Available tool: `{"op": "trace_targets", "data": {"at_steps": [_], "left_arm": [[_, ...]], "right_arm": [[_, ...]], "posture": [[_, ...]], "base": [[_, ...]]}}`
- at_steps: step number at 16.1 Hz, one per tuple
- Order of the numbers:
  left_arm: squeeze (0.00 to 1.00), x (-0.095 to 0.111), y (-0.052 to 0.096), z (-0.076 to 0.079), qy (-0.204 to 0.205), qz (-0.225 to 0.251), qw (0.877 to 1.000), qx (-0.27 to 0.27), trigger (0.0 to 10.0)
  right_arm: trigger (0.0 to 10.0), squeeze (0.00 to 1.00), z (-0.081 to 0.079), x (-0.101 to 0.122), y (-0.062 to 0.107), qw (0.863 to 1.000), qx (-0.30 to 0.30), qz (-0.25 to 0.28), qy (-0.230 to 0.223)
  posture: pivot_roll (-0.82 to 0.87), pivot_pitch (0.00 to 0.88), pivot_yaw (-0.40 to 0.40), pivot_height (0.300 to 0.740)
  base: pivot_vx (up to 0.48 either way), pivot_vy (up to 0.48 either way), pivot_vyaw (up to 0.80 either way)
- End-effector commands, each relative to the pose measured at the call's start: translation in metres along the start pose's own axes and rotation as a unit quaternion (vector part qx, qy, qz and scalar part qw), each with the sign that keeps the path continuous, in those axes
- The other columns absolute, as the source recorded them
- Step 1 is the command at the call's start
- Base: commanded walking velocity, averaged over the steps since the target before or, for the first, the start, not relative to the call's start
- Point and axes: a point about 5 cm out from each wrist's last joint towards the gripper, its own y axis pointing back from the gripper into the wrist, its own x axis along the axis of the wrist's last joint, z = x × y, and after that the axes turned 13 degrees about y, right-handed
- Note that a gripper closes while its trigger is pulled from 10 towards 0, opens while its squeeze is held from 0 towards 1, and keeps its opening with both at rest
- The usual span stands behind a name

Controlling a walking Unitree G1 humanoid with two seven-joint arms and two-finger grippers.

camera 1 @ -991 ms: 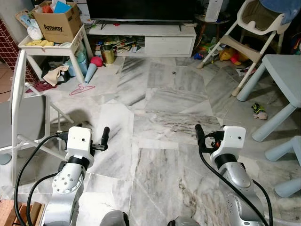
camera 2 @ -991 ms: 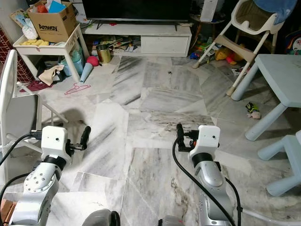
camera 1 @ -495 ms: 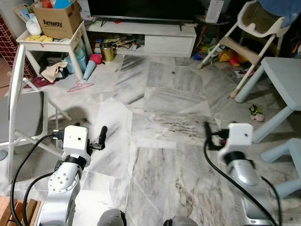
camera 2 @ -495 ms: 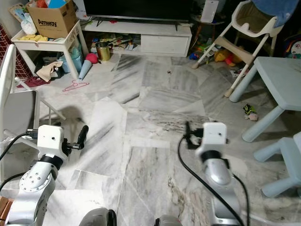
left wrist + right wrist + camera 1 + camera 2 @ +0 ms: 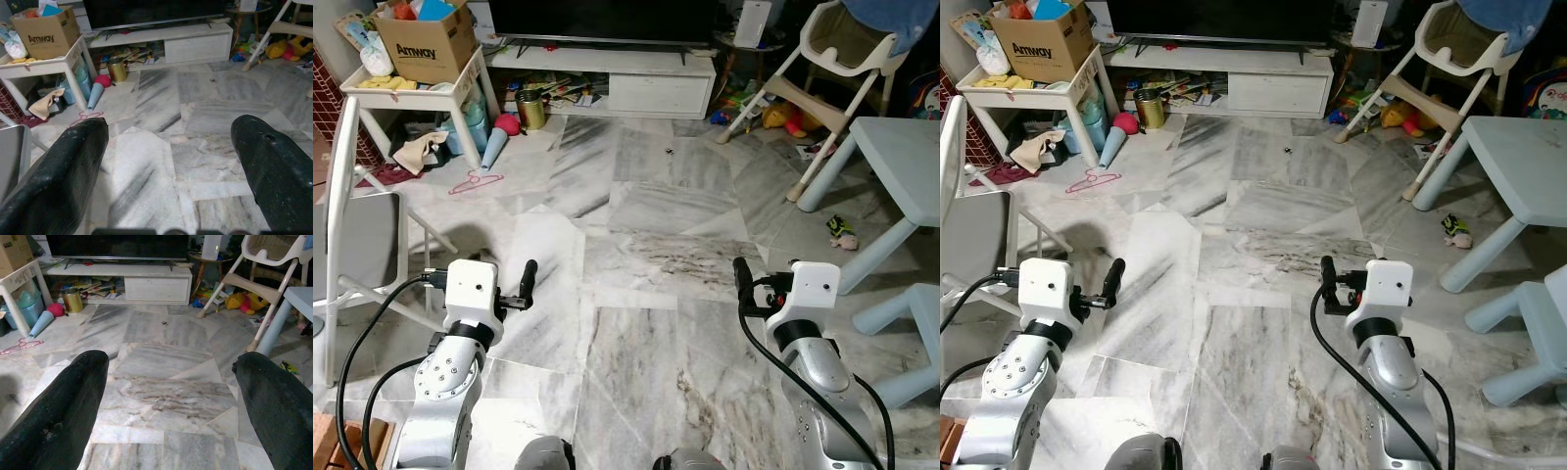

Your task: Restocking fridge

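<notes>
2 grippers were held out low over the marble floor [image 5: 636, 323], the left gripper [image 5: 166, 161] and the right gripper [image 5: 171, 391] each with its fingers spread wide apart and nothing carried between them. Ahead of both, well apart, a white TV cabinet [image 5: 607, 83] was seen against the far wall. Off to the outer side of the left gripper stood a grey folding chair [image 5: 357, 245], and beyond it a small white table [image 5: 411, 93] bearing a cardboard box [image 5: 426, 44]. Out past the right gripper a pale blue table [image 5: 906, 157] and a high chair [image 5: 832, 59] were placed. No fridge and no stock could be made out. The step was judged to be travel; next, the fridge or the goods would have to be found.
</notes>
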Motion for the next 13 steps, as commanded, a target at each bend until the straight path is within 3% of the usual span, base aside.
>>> {"op": "trace_targets", "data": {"at_steps": [1, 7, 13], "left_arm": [[0.0, -0.0006, -0.0001, -0.0003, 0.006, -0.004, 1.0, 0.001, 10.0], [0.0, -0.0015, -0.0002, -0.0004, 0.009, -0.007, 1.0, 0.004, 10.0], [0.0, -0.0027, -0.0002, -0.0006, 0.008, -0.011, 1.0, 0.006, 10.0]], "right_arm": [[10.0, 0.0, -0.0003, 0.003, 0.0009, 1.0, 0.001, 0.0, -0.008], [10.0, 0.0, 0.0001, 0.0032, -0.0007, 1.0, 0.006, 0.0, -0.008], [10.0, 0.0, -0.0016, 0.003, -0.0016, 1.0, 0.007, -0.001, -0.005]], "posture": [[0.01, 0.027, -0.014, 0.74], [0.01, 0.031, -0.018, 0.74], [0.01, 0.036, -0.019, 0.74]], "base": [[0.0, 0.0, 0.0], [0.0, 0.0, -0.8], [0.0, 0.355, -0.8]]}}
